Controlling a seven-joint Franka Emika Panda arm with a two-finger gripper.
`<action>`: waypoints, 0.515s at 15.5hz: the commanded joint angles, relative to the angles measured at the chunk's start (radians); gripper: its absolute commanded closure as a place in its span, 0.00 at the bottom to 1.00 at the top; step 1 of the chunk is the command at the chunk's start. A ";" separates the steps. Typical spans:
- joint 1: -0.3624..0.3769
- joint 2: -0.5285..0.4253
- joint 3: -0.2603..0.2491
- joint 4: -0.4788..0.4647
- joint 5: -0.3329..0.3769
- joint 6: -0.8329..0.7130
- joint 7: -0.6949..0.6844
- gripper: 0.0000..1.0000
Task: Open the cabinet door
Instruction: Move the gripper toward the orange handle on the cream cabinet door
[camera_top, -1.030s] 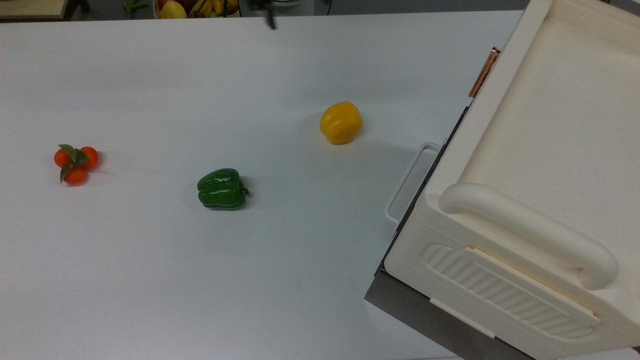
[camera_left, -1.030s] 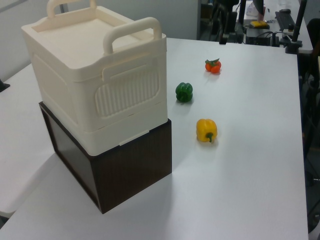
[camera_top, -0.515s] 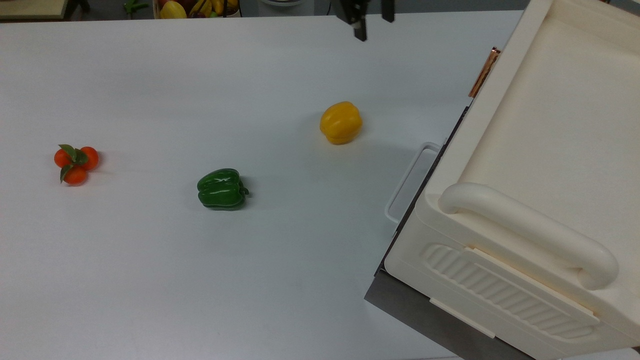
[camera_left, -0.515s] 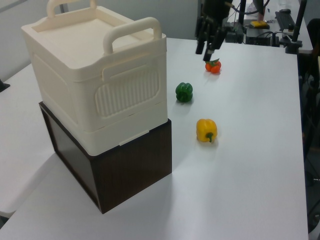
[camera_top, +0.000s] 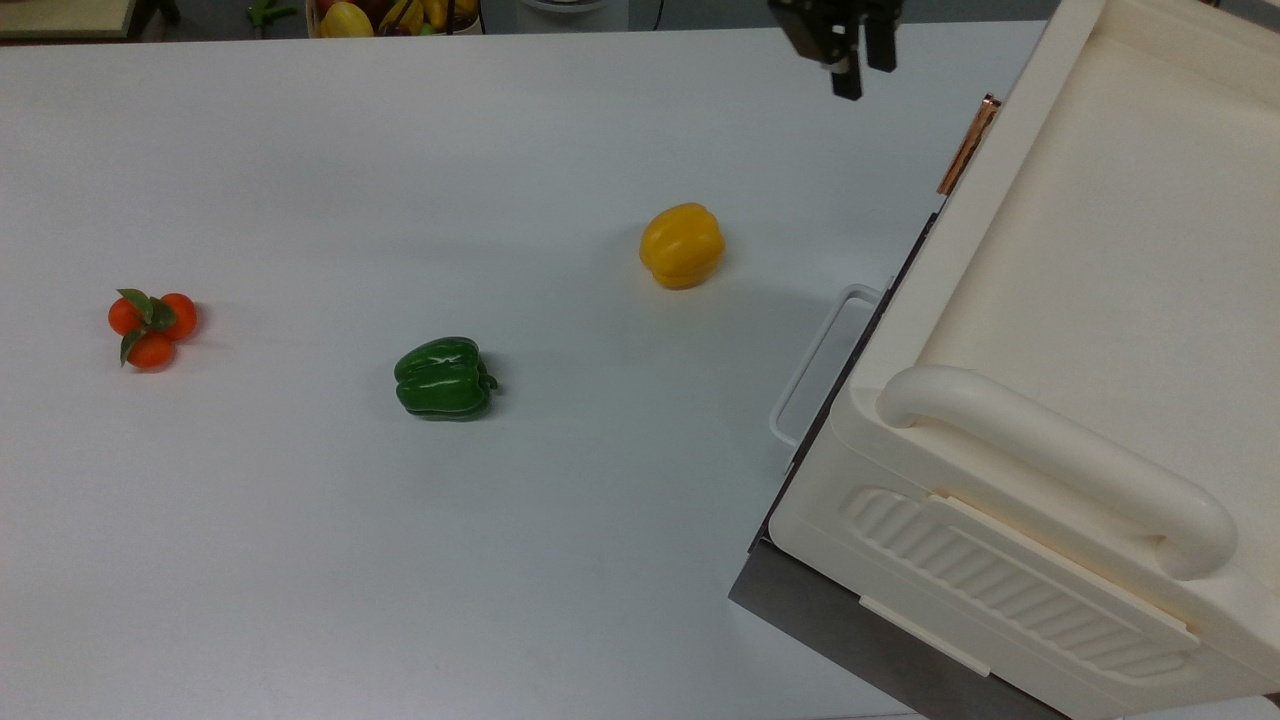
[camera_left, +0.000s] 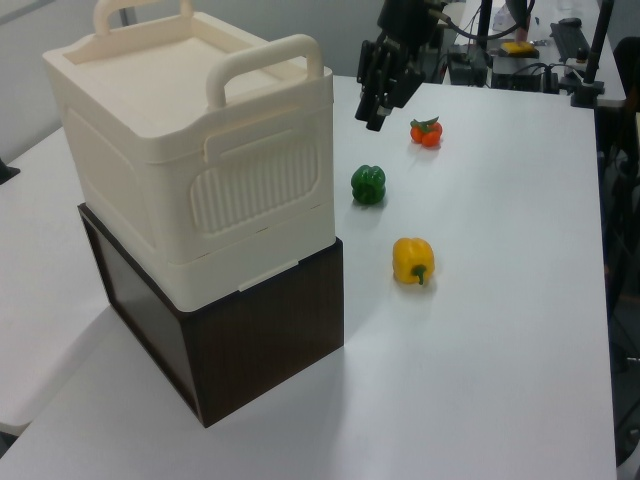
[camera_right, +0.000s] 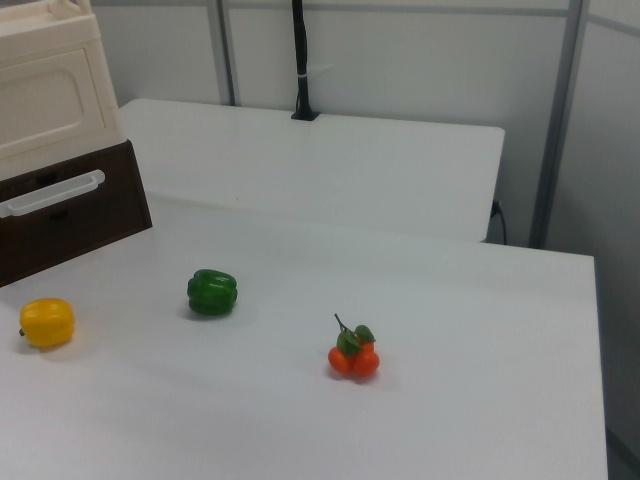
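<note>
The hand (camera_top: 858, 55) had swung across the desk (camera_top: 400, 550) toward the cabinet door (camera_right: 45, 100), still short of its copper handle (camera_top: 968, 145), so the approach looked unfinished. It hung well away from the handle, touching nothing, empty, fingers slightly parted. The door sat shut.

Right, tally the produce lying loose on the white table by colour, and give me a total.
Yellow: 1, the yellow bell pepper
Green: 1, the green bell pepper
Orange: 1, the cluster of small oranges with green leaves
Total: 3
</note>
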 joint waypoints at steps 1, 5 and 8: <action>0.003 0.026 0.028 0.025 0.011 0.072 0.003 0.87; 0.004 0.040 0.052 0.025 0.011 0.134 0.004 0.86; 0.011 0.052 0.058 0.025 0.010 0.178 0.007 0.75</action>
